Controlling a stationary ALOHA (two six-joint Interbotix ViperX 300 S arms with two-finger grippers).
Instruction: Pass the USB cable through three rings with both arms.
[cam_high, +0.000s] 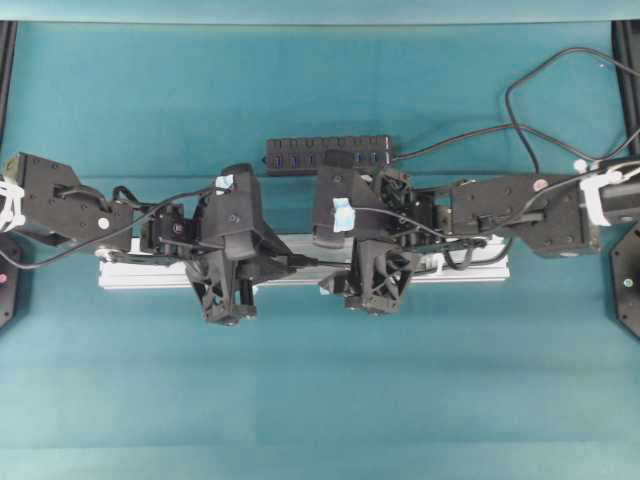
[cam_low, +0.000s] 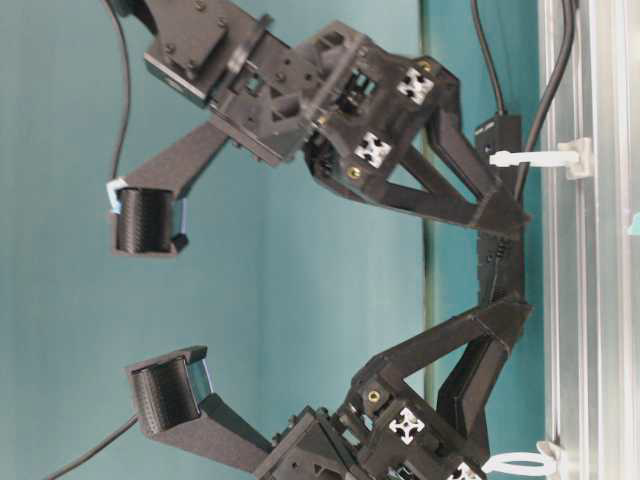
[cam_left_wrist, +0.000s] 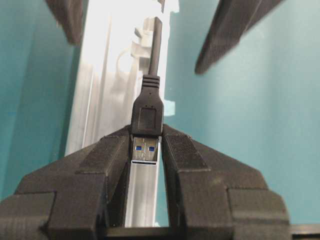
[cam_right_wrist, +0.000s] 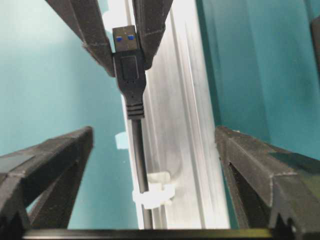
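My left gripper (cam_left_wrist: 146, 139) is shut on the metal tip of the USB cable's plug (cam_left_wrist: 146, 112). The plug's black body sticks out past the fingertips. From the plug, the thin black USB cable (cam_right_wrist: 137, 150) runs along the rail's edge and through a white ring (cam_right_wrist: 152, 196). My right gripper (cam_right_wrist: 154, 134) is open, its fingers wide apart on either side of the cable and that ring, touching neither. In the table-level view this ring (cam_low: 540, 157) and another ring (cam_low: 518, 463) stand out from the rail. Overhead, both grippers meet above the middle of the rail (cam_high: 465, 270).
The long silver aluminium rail (cam_right_wrist: 185, 125) lies across the teal table. A black multi-port hub (cam_high: 330, 152) sits behind it, and its thicker cord (cam_high: 520, 110) loops at the back right. Small pale blue tape tabs (cam_right_wrist: 120, 141) lie beside the rail.
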